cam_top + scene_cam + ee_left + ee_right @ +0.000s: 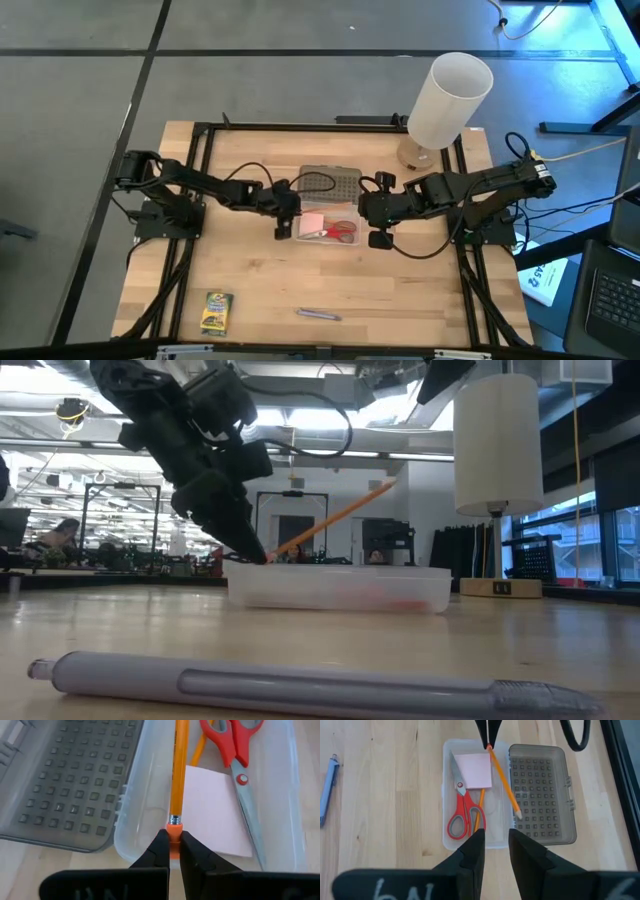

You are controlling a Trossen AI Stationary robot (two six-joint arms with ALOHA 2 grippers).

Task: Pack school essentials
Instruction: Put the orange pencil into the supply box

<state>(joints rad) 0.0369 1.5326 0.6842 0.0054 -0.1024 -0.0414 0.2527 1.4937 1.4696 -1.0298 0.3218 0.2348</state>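
The clear case (330,228) lies mid-table with its grey dimpled lid (330,182) swung open toward the far side. Inside it are the red-handled scissors (462,805), the pink sticky-note pad (479,770) and one orange pencil (479,815). My left gripper (174,845) is at the case's left end, shut on the second orange pencil (178,770). My right gripper (495,845) hovers open at the case's right end, touching nothing. The crayon box (216,312) and the purple pen (318,314) lie flat near the table's near edge. My left gripper pinches the pencil's orange eraser end (174,827) between its two fingertips (161,847), slanting down from the table's left, at a steep angle to the pencil. The pencil is lifted clear and tilted. Its held end is low at the case's left rim (262,557); its tip (385,487) rises toward the lid.
The tall white cylinder (448,100) stands on its base at the far right corner, behind my right arm. A black frame (300,125) runs around the tabletop. Bare wood (400,290) lies between the case and the near edge.
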